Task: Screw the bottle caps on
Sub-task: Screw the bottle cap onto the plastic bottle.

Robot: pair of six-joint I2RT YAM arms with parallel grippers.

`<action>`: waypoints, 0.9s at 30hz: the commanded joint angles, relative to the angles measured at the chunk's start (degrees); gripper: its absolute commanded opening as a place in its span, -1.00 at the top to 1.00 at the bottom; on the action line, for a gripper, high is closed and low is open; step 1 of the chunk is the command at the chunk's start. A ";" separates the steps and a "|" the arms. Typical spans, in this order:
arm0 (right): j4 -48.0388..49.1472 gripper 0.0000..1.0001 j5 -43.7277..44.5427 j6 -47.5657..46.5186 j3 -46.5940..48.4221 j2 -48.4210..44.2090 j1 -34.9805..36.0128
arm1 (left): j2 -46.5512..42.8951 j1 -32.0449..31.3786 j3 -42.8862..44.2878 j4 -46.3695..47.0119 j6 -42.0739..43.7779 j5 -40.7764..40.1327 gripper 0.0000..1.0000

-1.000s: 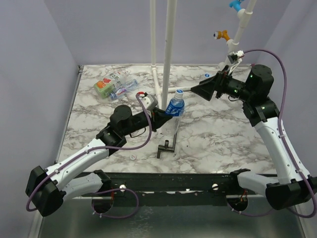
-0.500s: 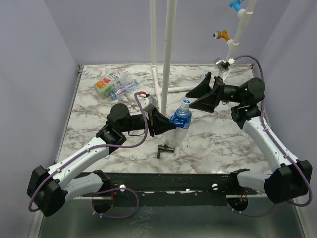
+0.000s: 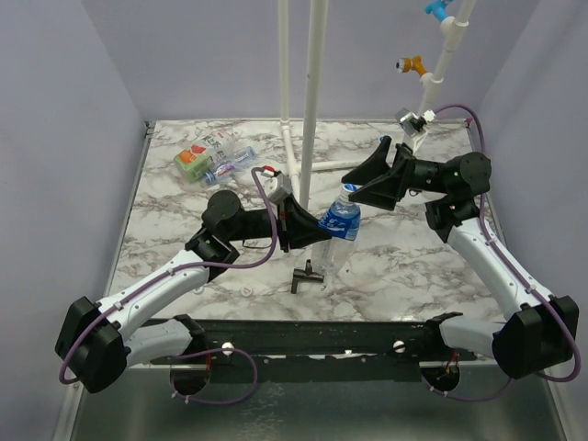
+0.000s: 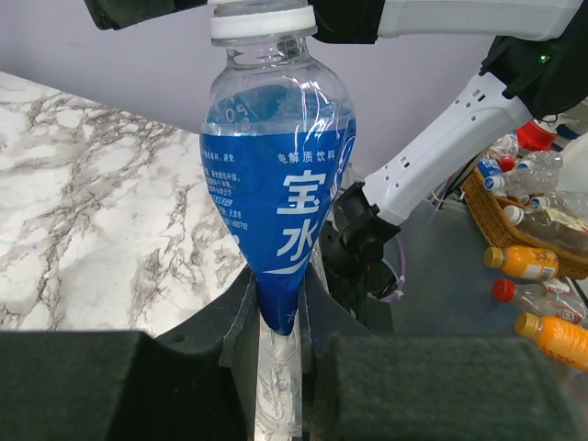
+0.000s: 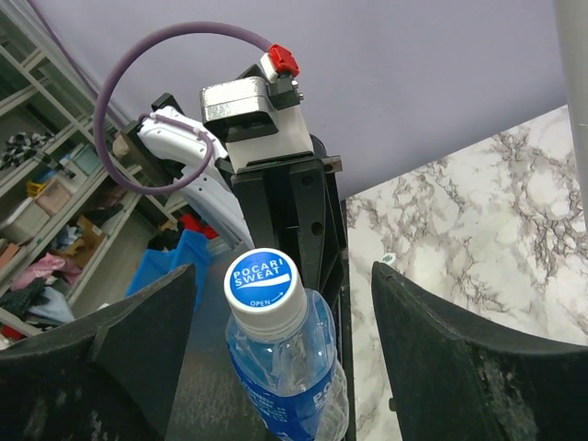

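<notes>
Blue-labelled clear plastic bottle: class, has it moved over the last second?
Yes. The blue-labelled clear plastic bottle has shifted right and toward the near edge, away from the tall white pipe.
</notes>
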 commanded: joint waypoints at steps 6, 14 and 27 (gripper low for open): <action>0.87 -0.51 2.23 0.25 -0.55 -1.88 0.60 | 1.23 0.28 -0.78 3.22 -1.24 2.14 1.00; -5.75 -0.12 2.78 -4.07 0.66 -2.68 1.04 | 2.72 0.28 -0.35 3.83 -1.25 1.92 1.00; -23.24 0.38 7.06 -15.01 3.81 -4.06 1.45 | 3.51 1.19 -0.72 2.54 -1.01 -4.93 1.00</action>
